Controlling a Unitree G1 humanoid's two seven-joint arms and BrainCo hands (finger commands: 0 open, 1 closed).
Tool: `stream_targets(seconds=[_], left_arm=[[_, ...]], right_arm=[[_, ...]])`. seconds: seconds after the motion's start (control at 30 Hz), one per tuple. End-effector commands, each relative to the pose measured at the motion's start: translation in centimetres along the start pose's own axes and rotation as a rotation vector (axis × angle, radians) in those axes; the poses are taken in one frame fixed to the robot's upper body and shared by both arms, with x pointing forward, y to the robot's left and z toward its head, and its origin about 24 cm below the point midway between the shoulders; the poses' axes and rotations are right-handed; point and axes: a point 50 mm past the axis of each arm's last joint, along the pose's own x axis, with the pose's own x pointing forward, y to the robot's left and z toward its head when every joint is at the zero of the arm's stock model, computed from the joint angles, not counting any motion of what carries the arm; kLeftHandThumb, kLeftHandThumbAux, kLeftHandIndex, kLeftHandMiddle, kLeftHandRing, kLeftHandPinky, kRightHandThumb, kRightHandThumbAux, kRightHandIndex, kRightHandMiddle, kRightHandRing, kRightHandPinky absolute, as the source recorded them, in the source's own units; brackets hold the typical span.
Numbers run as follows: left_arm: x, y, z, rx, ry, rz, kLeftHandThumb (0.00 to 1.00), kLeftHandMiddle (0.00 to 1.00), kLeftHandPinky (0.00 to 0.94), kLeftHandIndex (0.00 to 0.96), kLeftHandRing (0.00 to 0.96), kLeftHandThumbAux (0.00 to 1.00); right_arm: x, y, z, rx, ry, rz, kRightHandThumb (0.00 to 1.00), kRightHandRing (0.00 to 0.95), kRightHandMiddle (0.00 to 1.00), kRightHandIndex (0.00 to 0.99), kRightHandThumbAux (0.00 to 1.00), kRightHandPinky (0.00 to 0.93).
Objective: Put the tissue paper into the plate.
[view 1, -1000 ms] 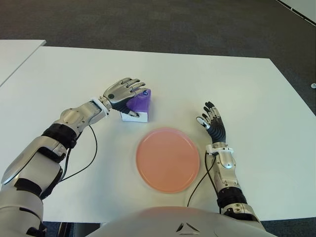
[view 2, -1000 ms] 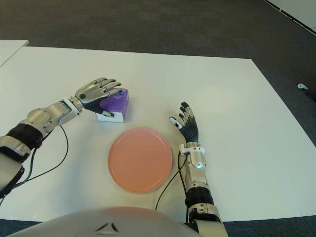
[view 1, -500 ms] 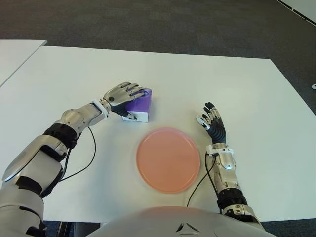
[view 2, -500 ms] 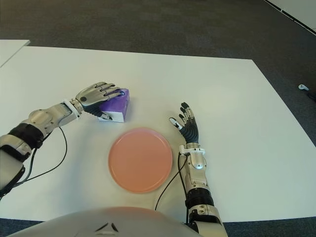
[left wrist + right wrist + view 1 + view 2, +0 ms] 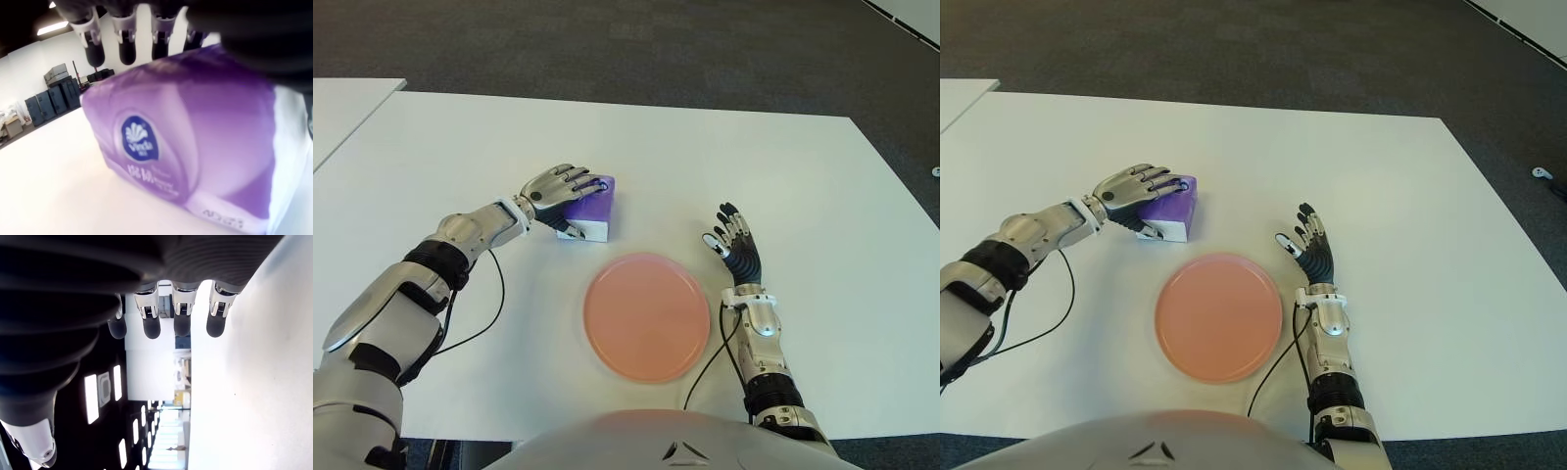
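Note:
The tissue paper is a purple and white pack (image 5: 598, 206) standing on the white table (image 5: 783, 166), just beyond the far left edge of the round pink plate (image 5: 646, 315). My left hand (image 5: 570, 192) covers the pack from the left, its fingers (image 5: 126, 44) spread over the top and the thumb against the white near side. In the left wrist view the pack (image 5: 195, 147) fills the picture, with its base on the table. To the right of the plate my right hand (image 5: 734, 240) shows with its fingers (image 5: 182, 318) spread and nothing in it.
The plate holds nothing. A second white table (image 5: 342, 108) stands at the far left across a narrow gap. Dark carpet (image 5: 607, 44) lies beyond the table's far edge. A black cable (image 5: 494, 313) runs from my left forearm along the table.
My left hand has come down from just above the pack and kept its fingers spread over it. The pack and plate stay where they were. The right hand has not moved.

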Motion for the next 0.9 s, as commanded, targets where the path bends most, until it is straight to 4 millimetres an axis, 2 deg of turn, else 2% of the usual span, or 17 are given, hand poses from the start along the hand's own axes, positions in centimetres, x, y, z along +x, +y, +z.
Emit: stream_targets(seconds=[0.03, 0.57, 0.9], left_arm=[[0.1, -0.7, 0.6, -0.026, -0.022, -0.044, 0.0, 0.0, 0.0, 0.0, 0.0, 0.339], [0.5, -1.7, 1.2, -0.073, -0.022, -0.089, 0.0, 0.0, 0.0, 0.0, 0.0, 0.335], [0.9, -3.2, 2.2, -0.104, -0.002, -0.13, 0.0, 0.0, 0.0, 0.0, 0.0, 0.34]], right_arm=[[-5.7, 0.3, -5.7, 0.047, 0.332, -0.025, 0.0, 0.0, 0.0, 0.0, 0.646, 0.0], [-5.7, 0.2, -5.8, 0.044, 0.344, -0.033, 0.0, 0.0, 0.0, 0.0, 0.649, 0.0], [-5.9, 0.3, -5.8, 0.043, 0.338, -0.033, 0.0, 0.0, 0.0, 0.0, 0.656, 0.0]])
